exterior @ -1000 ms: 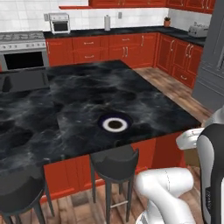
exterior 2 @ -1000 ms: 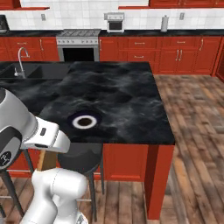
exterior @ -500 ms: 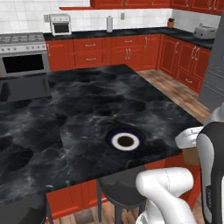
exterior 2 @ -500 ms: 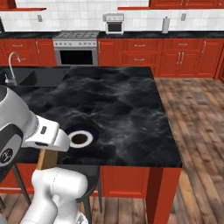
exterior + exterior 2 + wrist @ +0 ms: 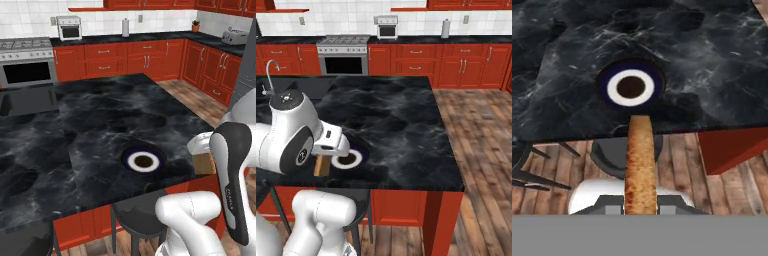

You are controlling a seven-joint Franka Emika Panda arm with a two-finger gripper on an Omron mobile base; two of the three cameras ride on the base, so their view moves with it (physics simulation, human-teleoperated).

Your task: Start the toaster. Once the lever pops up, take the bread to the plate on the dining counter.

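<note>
Hand view shows the two-finger gripper (image 5: 640, 210) clamped on the tan-brown slice of bread (image 5: 640, 160), edge-on, pointing to 12 o'clock at the round navy plate (image 5: 602, 87) on the black marble dining counter (image 5: 712, 60), probably for a clean drop.

Navy plate (image 5: 143, 161) on the dining counter (image 5: 90, 125), bread (image 5: 204, 162) just on its near side.
</note>
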